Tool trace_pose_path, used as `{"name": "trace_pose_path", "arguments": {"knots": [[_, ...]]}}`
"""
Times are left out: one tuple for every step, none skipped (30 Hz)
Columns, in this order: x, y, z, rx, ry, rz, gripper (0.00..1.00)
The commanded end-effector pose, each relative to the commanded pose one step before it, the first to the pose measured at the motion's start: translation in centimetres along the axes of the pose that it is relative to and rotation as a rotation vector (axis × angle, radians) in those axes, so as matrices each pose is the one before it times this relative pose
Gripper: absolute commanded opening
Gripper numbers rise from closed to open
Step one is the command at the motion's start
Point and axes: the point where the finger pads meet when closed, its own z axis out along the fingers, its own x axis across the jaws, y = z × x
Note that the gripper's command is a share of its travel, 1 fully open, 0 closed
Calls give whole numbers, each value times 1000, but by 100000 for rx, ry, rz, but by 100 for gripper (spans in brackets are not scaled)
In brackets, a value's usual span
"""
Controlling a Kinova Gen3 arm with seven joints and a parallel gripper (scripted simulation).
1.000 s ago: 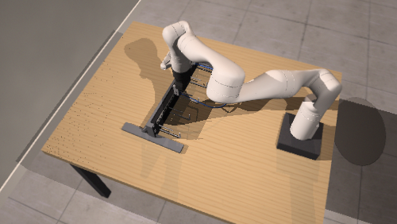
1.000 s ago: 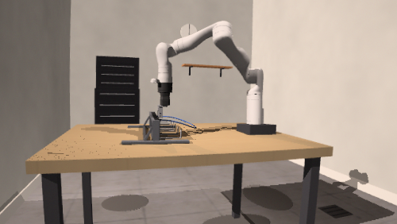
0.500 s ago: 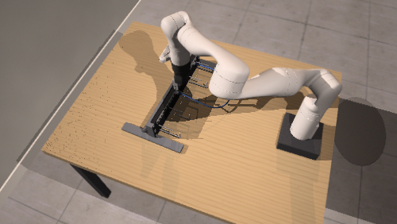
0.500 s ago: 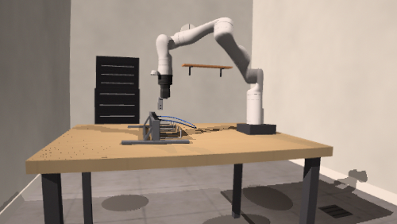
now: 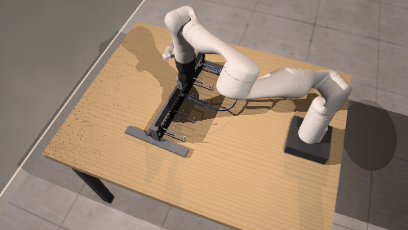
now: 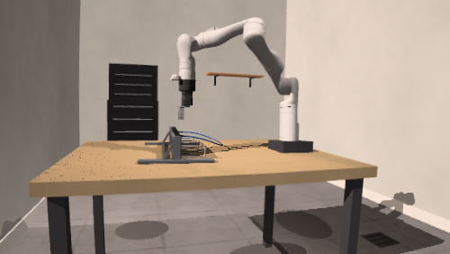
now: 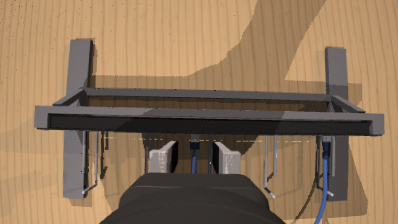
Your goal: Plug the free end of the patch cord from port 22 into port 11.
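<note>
"What are the surface and the room like?"

"A pale wooden worktop [image 5: 245, 171] [image 6: 202, 176] [image 7: 200, 30] with striped grain and dark legs [image 5: 95, 185] [image 6: 58, 225], on a gray tiled floor [image 5: 281, 20] [image 6: 189, 209]. Plain walls [image 6: 180, 15] surround it. Behind are a tall black cabinet [image 6: 132, 68] with pale horizontal handles and a small brown wall shelf [image 6: 234, 75]. Shadows cross the wood and tiles."

"And on the worktop?"

"A dark rack [image 5: 165, 107] [image 6: 177, 146] [image 7: 200, 114] stands upright on two long gray feet. A white arm [image 5: 241, 77] [image 6: 254, 33], rising from a black base [image 5: 291, 147] [image 6: 306, 146], reaches over to it. The blue cord [image 5: 222, 110] [image 6: 202, 134] [image 7: 325, 165] loops out behind the rack, on the arm's base side."

"What is the end effector [image 5: 180, 86] [image 6: 181, 118] [image 7: 195, 152] doing?"

"It points down above the rack, fingers well apart but short of fully open, holding nothing. From the wrist, one cord plug [image 7: 195, 145] appears in the gap between them, at the panel's back; the side view shows the fingers higher up."

"What is hard to make out?"

"The number plates are unreadable, so I cannot name the ports or tell whether that plug is latched. From above, the arm covers part of the cord; from the wrist, the black housing hides its middle."
</note>
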Motion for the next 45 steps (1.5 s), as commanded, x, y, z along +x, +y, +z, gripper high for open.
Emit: {"name": "trace_pose_path", "arguments": {"knots": [[-33, -74, -216, 330, -166, -59, 73], [0, 0, -1, 0, 0, 0, 73], [0, 0, 0, 0, 0, 0, 73], [0, 0, 0, 0, 0, 0, 73], [0, 0, 0, 0, 0, 0, 73], [0, 0, -1, 2, -2, 0, 0], [0, 0, -1, 1, -1, 0, 0], [0, 0, 0, 1, -1, 0, 0], [0, 0, 0, 0, 0, 0, 0], [0, 0, 0, 0, 0, 0, 0], [0, 0, 0, 0, 0, 0, 0], [0, 0, 0, 0, 0, 0, 0], [0, 0, 0, 0, 0, 0, 0], [0, 0, 0, 0, 0, 0, 0], [0, 0, 0, 0, 0, 0, 0], [0, 0, 0, 0, 0, 0, 0], [0, 0, 0, 0, 0, 0, 0], [0, 0, 0, 0, 0, 0, 0], [0, 0, 0, 0, 0, 0, 0], [0, 0, 0, 0, 0, 0, 0], [0, 0, 0, 0, 0, 0, 0], [0, 0, 0, 0, 0, 0, 0], [0, 0, 0, 0, 0, 0, 0], [0, 0, 0, 0, 0, 0, 0], [0, 0, 0, 0, 0, 0, 0], [0, 0, 0, 0, 0, 0, 0], [0, 0, 0, 0, 0, 0, 0], [0, 0, 0, 0, 0, 0, 0], [0, 0, 0, 0, 0, 0, 0], [0, 0, 0, 0, 0, 0, 0], [0, 0, 0, 0, 0, 0, 0], [0, 0, 0, 0, 0, 0, 0], [0, 0, 0, 0, 0, 0, 0], [0, 0, 0, 0, 0, 0, 0], [0, 0, 0, 0, 0, 0, 0], [0, 0, 0, 0, 0, 0, 0], [0, 0, 0, 0, 0, 0, 0], [0, 0, 0, 0, 0, 0, 0], [0, 0, 0, 0, 0, 0, 0], [0, 0, 0, 0, 0, 0, 0], [0, 0, 0, 0, 0, 0, 0], [0, 0, 0, 0, 0, 0, 0], [0, 0, 0, 0, 0, 0, 0], [0, 0, 0, 0, 0, 0, 0], [0, 0, 0, 0, 0, 0, 0]]}}
